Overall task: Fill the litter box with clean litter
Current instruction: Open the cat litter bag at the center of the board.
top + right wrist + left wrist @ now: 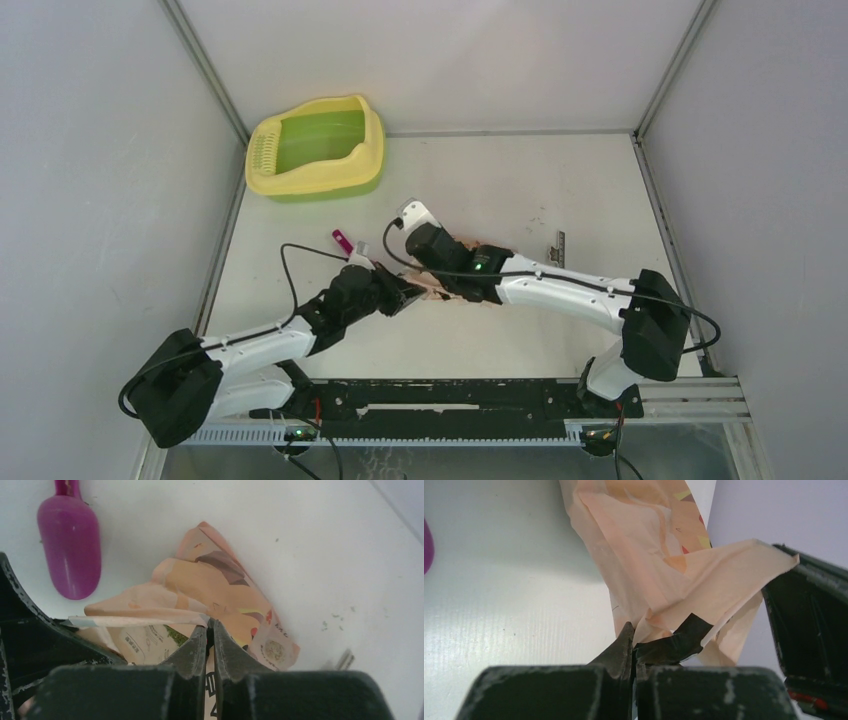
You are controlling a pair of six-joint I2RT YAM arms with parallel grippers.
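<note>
Litter box (300, 180) sits at the far-left corner of the tabletop (520, 180), long axis left to right, grille leftward, well apart from your arms; your left arm (260, 345) is nearer. Left wrist: left pincer (634, 647) clamped on the crumpled edge of the bag (659, 570). Right wrist: right pincer (210, 630) jaws almost together on the bag's top strip; grip looks slight. No clean litter discernible in any view.
</note>
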